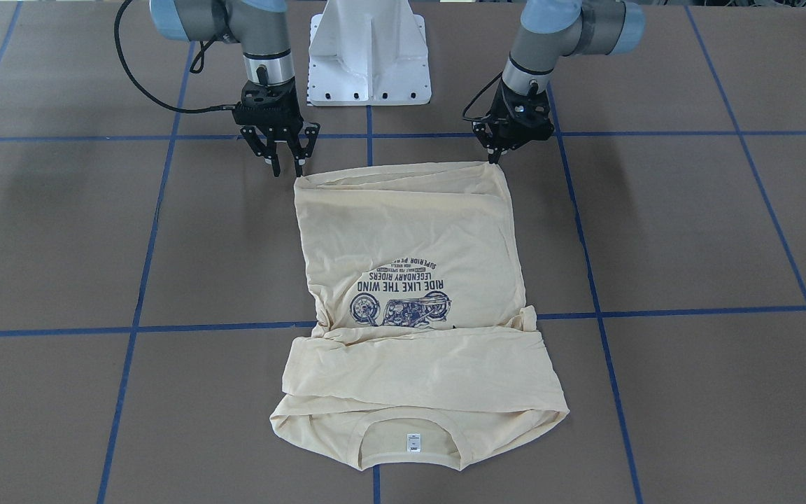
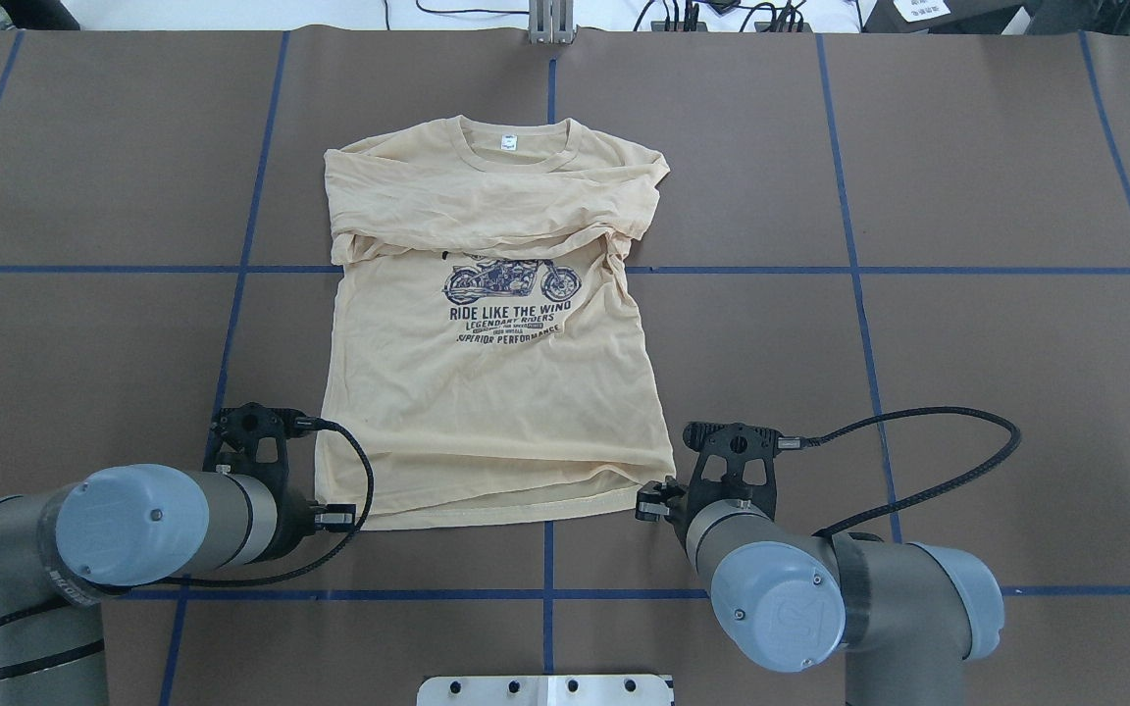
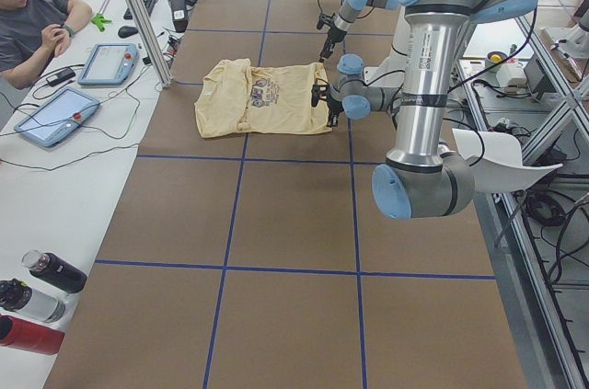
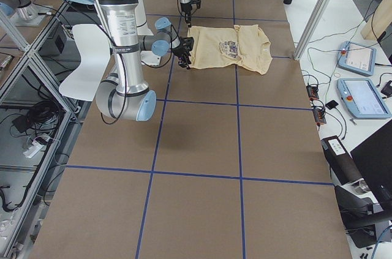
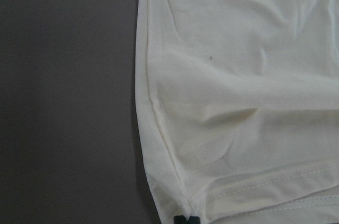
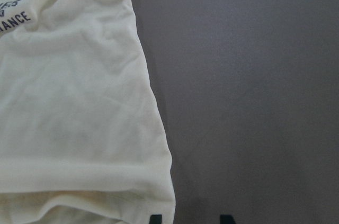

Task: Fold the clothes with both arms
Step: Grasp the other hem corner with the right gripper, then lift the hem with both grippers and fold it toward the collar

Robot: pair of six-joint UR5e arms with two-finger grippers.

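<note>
The pale cream-yellow shirt [image 1: 410,280] lies flat on the brown table, print up, with its sleeves folded across the chest and its neck label [image 1: 413,442] on the side far from the robot. Its hem faces the robot. My left gripper [image 1: 494,158] is at the hem corner on my left; in the left wrist view its tips [image 5: 180,220] are together on that corner of the shirt [image 5: 238,102]. My right gripper [image 1: 287,170] is open at the other hem corner. In the right wrist view that corner of the shirt [image 6: 69,118] lies between its tips [image 6: 190,218].
The white pedestal base [image 1: 369,56] stands behind the hem. Blue tape lines [image 1: 235,327] cross the table. An operator [image 3: 37,21], tablets [image 3: 55,113] and bottles [image 3: 37,288] are on the side bench across the table from the robot.
</note>
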